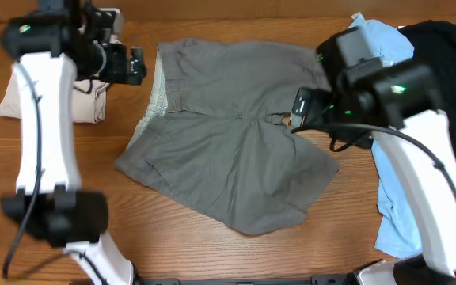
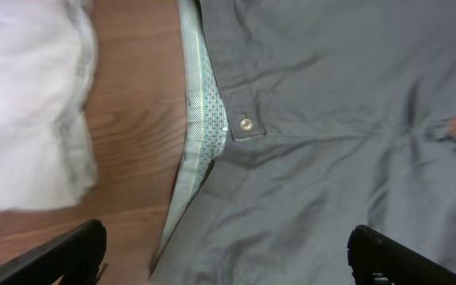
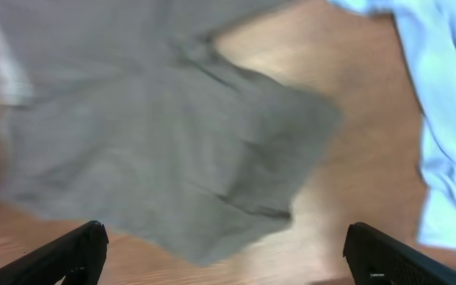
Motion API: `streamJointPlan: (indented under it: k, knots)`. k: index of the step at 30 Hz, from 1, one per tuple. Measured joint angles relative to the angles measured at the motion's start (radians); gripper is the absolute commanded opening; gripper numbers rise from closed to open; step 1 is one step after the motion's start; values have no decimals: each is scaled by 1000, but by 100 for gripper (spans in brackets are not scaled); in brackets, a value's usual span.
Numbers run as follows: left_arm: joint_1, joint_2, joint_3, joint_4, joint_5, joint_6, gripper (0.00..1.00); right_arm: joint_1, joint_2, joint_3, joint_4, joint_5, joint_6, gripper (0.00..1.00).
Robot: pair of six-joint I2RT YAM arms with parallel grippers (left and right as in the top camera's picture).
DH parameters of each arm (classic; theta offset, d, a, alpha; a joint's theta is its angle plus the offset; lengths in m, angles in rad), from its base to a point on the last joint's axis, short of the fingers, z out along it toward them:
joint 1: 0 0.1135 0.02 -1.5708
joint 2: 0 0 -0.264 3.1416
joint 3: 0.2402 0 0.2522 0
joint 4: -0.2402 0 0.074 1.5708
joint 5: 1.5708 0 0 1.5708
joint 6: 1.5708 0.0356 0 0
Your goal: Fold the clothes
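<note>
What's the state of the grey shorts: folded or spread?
Spread out, not folded: the grey shorts lie open with both legs apart on the table, waistband lining showing.

A robot workbench, more lab than home: two white-and-black arms (image 1: 42, 134) rise from the near edge of a wood-grain tabletop (image 1: 180, 245) (warm brown, planked) with clothes (image 1: 228, 127) spread across it.

The brown wooden table (image 1: 236, 253) carries flat-spread grey cotton shorts (image 1: 228, 134) with a pale speckled waistband lining. Left of those shorts lie folded beige shorts (image 1: 89, 107). To their right lies a crumpled light-blue T-shirt (image 1: 390, 226), with a black T-shirt (image 1: 450, 47) farther right.
</note>
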Motion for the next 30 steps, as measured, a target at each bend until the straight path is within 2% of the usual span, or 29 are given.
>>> streamJointPlan:
  k: [4, 9, 18, 21, 26, 30]
  knots:
    - [0, 183, -13, 28, 24, 37, 99, 0, 6, -129, 17, 28, 39, 100]
    - [-7, 354, -17, 31, 106, 113, 94, 0, 6, -162, 36, 38, 62, 100]
    - [-66, 484, -19, 45, 146, 171, 86, 0, 6, -162, 59, 46, 70, 100]
    - [-79, 487, -19, 51, 150, 177, 77, 0, 6, -162, 61, 47, 72, 100]
    - [-85, 488, -19, 43, 154, 180, 36, 0, 6, -163, 65, 49, 73, 100]
    - [-85, 488, -19, 31, 153, 182, 31, 0, 6, -163, 72, 49, 74, 100]
